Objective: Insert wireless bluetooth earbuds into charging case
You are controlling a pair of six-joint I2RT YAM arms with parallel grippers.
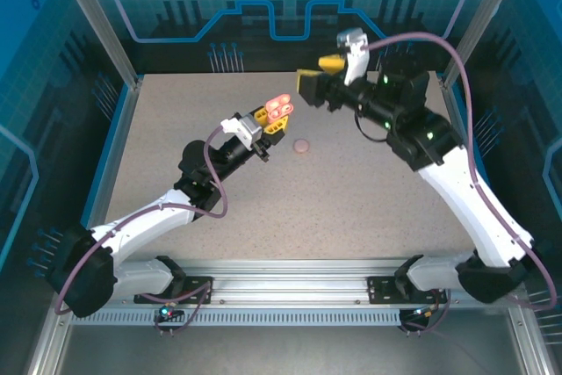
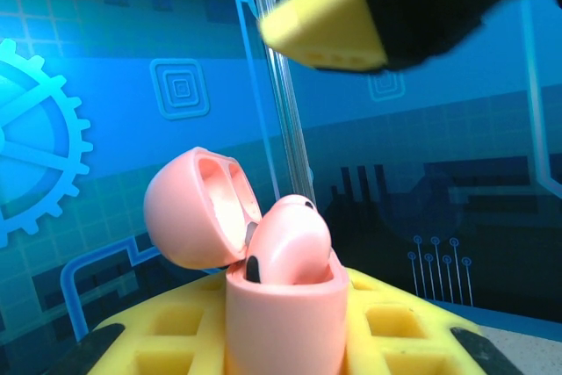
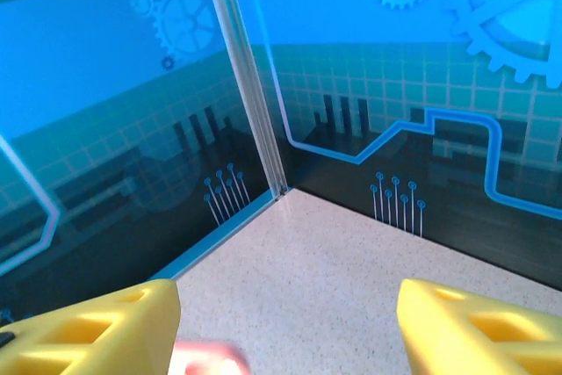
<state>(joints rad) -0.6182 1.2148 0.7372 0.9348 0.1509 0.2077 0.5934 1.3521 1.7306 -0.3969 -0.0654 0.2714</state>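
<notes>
Clamped shut, the left gripper (image 1: 270,118) pinches the body of the pink charging case (image 2: 285,322) between its yellow fingers and holds it up off the table (image 1: 369,191), near the middle and toward the far side. A grip on the body alone leaves the hinged lid (image 2: 198,208) free, and the lid hangs open to the left. The mouth of the case is turned up and away toward the other arm, probably so that arm can reach in.

One earbud (image 2: 294,239) sits in the case. Its long axis runs down into the socket, along the depth of the case, roughly upright in the left wrist view. Its rounded head points out of the mouth and stands clear above the rim, with a small dark spot facing the lid side. The lower part is hidden inside. It looks a little proud, so it may not be fully seated. I cannot tell whether the second socket is filled.

Just beyond the case, to the far right, the right gripper (image 3: 285,331) hangs with its yellow fingers spread wide and nothing between them. A pink blur lies below it at the near edge of its own view.

On the table just near-right of the case lies a small round pink piece (image 1: 301,145), too small to tell what it is.
</notes>
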